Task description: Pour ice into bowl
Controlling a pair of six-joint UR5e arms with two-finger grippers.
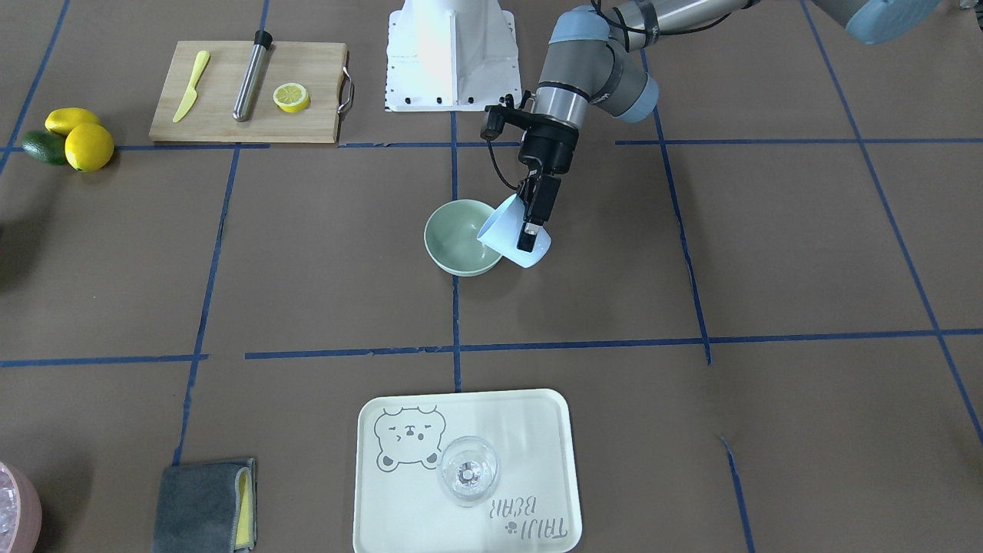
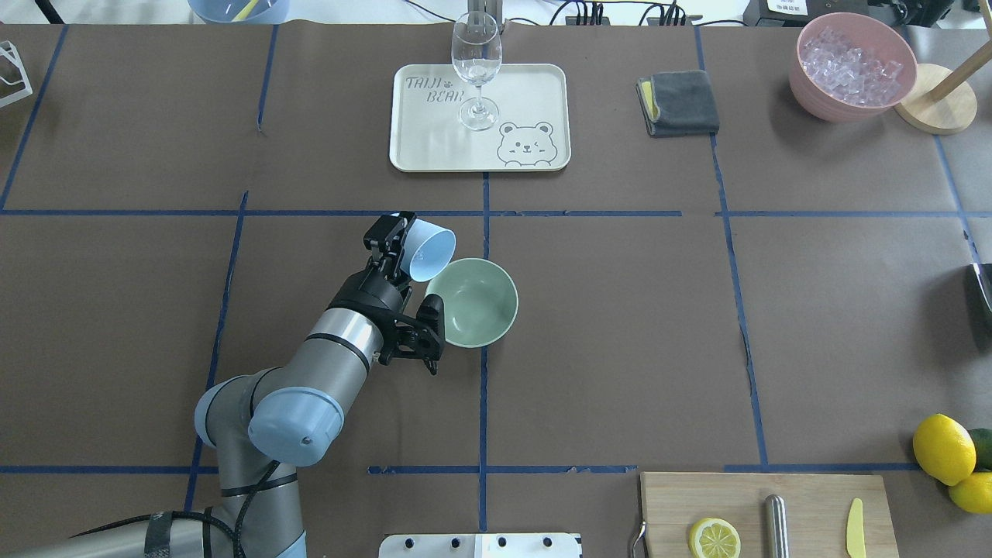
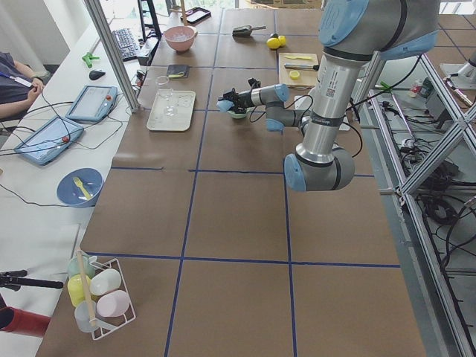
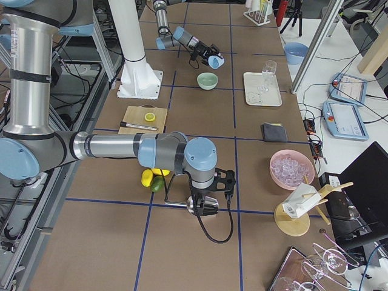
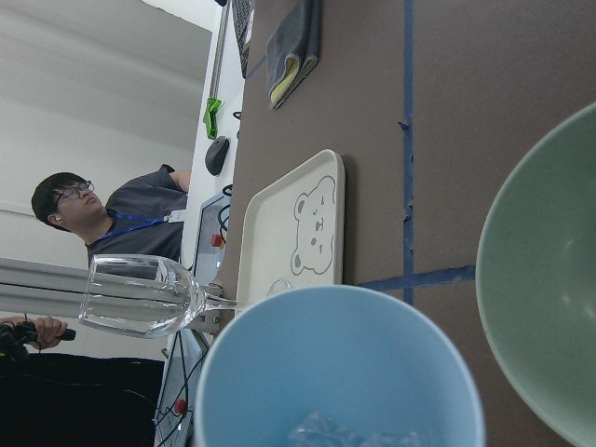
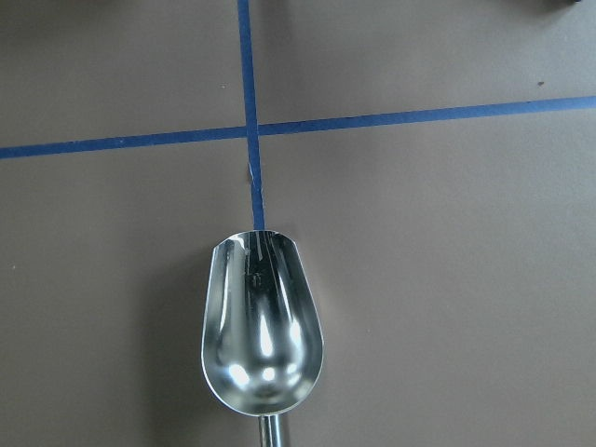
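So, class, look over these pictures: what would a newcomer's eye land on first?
The left gripper draws the eye first: at mid-table it holds a light blue cup tilted toward the mint-green bowl. The left wrist view shows ice inside the cup. Farther off, a wine glass stands on a bear-printed tray.

Seen from overhead: cup at ten o'clock of the bowl, at its rim; tray at twelve, glass on it; chopping board at five.

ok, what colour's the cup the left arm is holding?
The cup is light blue; clearest in the overhead exterior view.
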